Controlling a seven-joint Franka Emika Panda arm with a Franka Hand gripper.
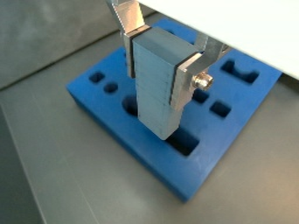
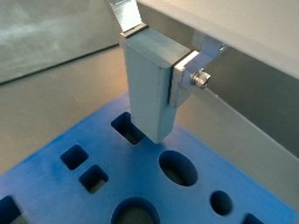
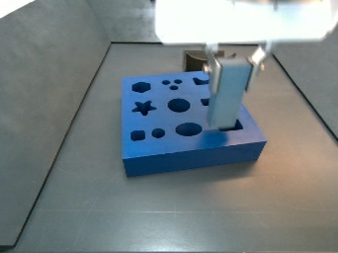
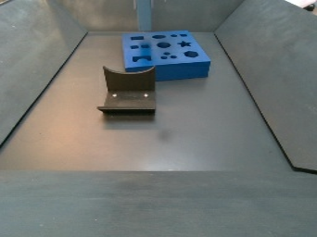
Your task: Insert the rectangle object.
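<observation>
My gripper [image 1: 163, 54] is shut on the rectangle object [image 1: 156, 83], a tall light-blue bar held upright between the silver fingers [image 1: 191, 72]. The bar hangs over the dark-blue block [image 1: 111, 109] with shaped holes. Its lower end is at the mouth of a rectangular slot [image 1: 187, 144] near the block's edge; I cannot tell whether it is inside. Another wrist view shows the gripper [image 2: 160, 54], the bar [image 2: 146, 87] and the slot [image 2: 126, 129] beside its tip. In a side view the gripper [image 3: 227, 57] holds the bar [image 3: 227, 94] over the block [image 3: 172, 133].
The block [image 4: 168, 54] sits at the far end of a grey walled bin. The dark fixture [image 4: 126, 93] stands on the floor in front of it. The bin's sloped walls [image 4: 50, 83] rise on both sides. The bar [image 4: 145, 17] shows at the block's far edge.
</observation>
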